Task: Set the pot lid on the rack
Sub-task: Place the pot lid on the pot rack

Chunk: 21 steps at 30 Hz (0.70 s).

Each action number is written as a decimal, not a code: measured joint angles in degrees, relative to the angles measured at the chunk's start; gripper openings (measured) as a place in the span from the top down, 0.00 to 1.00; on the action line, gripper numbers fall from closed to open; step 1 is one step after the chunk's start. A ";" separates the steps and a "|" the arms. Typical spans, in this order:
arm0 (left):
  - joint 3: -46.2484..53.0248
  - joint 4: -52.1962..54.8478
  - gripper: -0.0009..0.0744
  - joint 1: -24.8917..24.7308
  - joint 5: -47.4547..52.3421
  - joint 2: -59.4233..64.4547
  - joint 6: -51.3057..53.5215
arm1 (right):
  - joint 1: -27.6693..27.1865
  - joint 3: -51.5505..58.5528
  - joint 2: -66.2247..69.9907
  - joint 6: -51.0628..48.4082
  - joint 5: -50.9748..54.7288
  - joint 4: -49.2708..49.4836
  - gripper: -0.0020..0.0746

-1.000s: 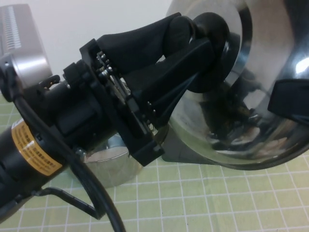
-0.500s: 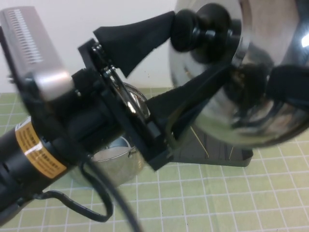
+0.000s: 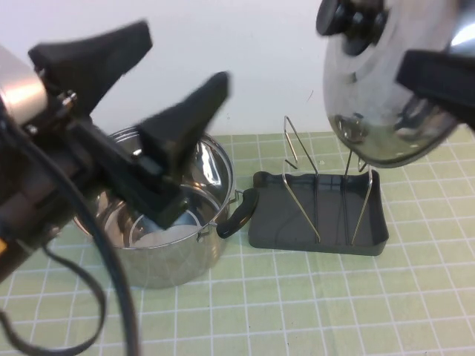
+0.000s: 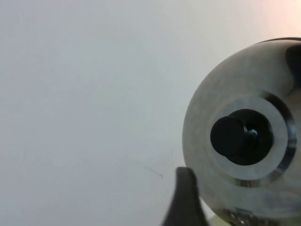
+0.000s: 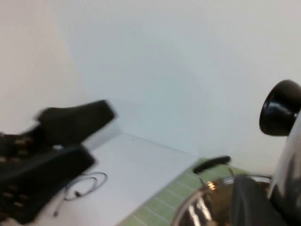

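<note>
Hanging in the air at the upper right of the high view, the pot lid is tilted on edge, its black knob pointing up and to the left, and it sits above the far right part of the rack without touching it. The right gripper shows as a dark finger across the lid's right rim and appears to be carrying it there, though only that one finger can be seen. The left gripper is raised in the foreground on the left, above the open steel pot, with its fingers spread wide and nothing between them; its wrist view looks straight at the lid's domed top and knob from some way off. So the lid is off the pot and up over the rack, which I judge to be well past the midpoint of the job. What is left is to lower the lid, still on edge, into a slot beside the chrome-wire loops and release it. Both loops stand empty on the dark tray.
</note>
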 joint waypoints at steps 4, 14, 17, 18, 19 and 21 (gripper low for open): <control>0.00 -1.35 0.68 0.00 9.96 -2.42 -2.63 | 0.00 0.00 7.00 -4.83 -2.53 0.00 0.88; 0.00 -1.92 0.98 0.00 22.79 -5.12 -12.24 | 0.00 -5.38 25.32 -10.03 -5.47 0.47 0.88; 0.00 -2.00 0.99 0.00 24.97 -5.12 -12.34 | 0.00 -7.23 28.75 -10.12 -3.79 0.46 0.88; 0.00 -2.00 0.99 0.00 25.81 -5.12 -12.34 | 0.00 -7.50 29.39 -10.38 -3.38 0.46 0.88; 0.00 -2.00 0.99 0.00 26.52 -5.12 -12.36 | 0.14 -7.74 29.91 -10.65 -3.37 0.46 0.88; 0.00 -2.16 0.99 0.00 27.81 -5.12 -12.36 | 0.86 -7.97 30.93 -11.43 -4.42 0.46 0.88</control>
